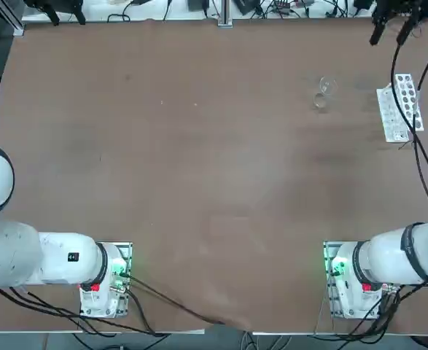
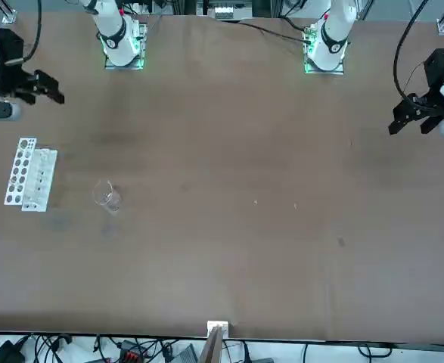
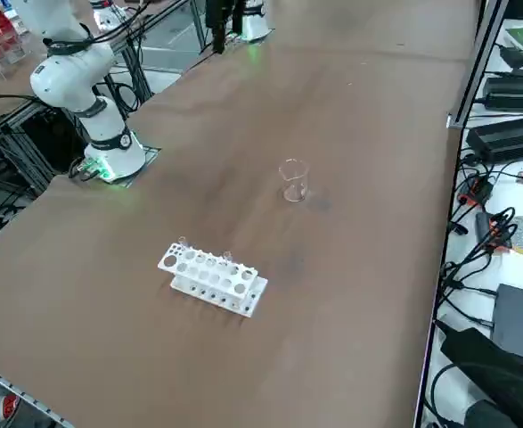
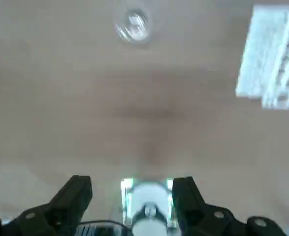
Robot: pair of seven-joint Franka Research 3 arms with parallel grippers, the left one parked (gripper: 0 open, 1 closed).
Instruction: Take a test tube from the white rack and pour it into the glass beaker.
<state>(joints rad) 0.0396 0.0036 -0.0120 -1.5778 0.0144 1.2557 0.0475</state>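
Observation:
The white rack (image 1: 399,108) (image 2: 30,173) (image 3: 212,275) (image 4: 272,61) lies flat near the table's far right edge. Thin clear test tube tips (image 3: 227,258) barely show above its holes. The glass beaker (image 1: 323,93) (image 2: 107,196) (image 3: 293,180) (image 4: 133,25) stands upright about a rack's length to the rack's left. My right gripper (image 1: 390,33) (image 2: 55,89) (image 4: 132,189) hangs high over the table, well apart from rack and beaker. It is open, and its black fingers (image 4: 78,196) hold nothing.
The brown table (image 1: 214,175) carries only the rack and beaker besides the two green-lit arm bases (image 1: 343,270) at the near edge. Cables and black power units (image 3: 510,134) lie beyond the far edge.

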